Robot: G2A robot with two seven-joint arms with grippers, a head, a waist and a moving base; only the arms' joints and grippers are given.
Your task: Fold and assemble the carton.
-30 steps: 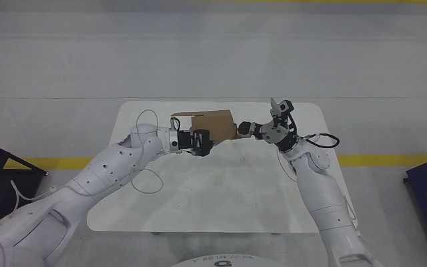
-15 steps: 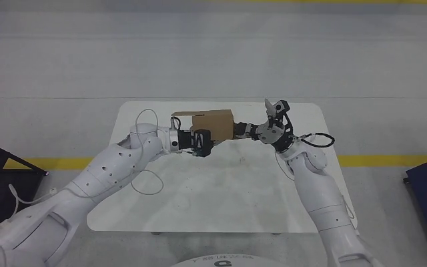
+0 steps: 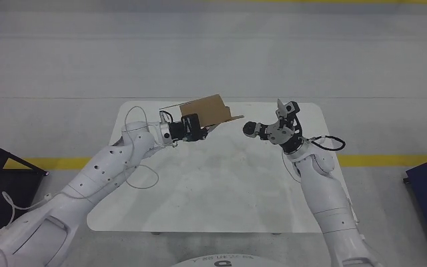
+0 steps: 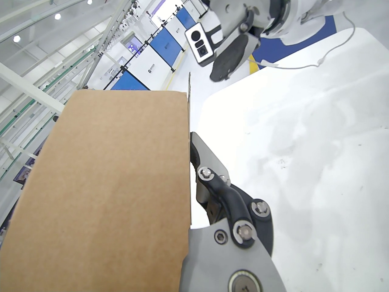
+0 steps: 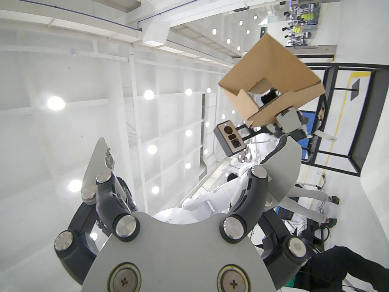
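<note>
Above the surface's (image 3: 227, 193) far edge, your left hand (image 3: 197, 126) clamps the half-folded carton (image 3: 208, 109). Your right hand (image 3: 248, 128) hangs there too, spread and empty. Pushing flaps could twist the carton loose.

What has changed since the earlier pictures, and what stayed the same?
The left gripper lifted and tilted the carton, carrying it toward the table's far side. The right gripper, earlier at the carton's end, drew back, open and apart from it. The left grip stayed.
</note>
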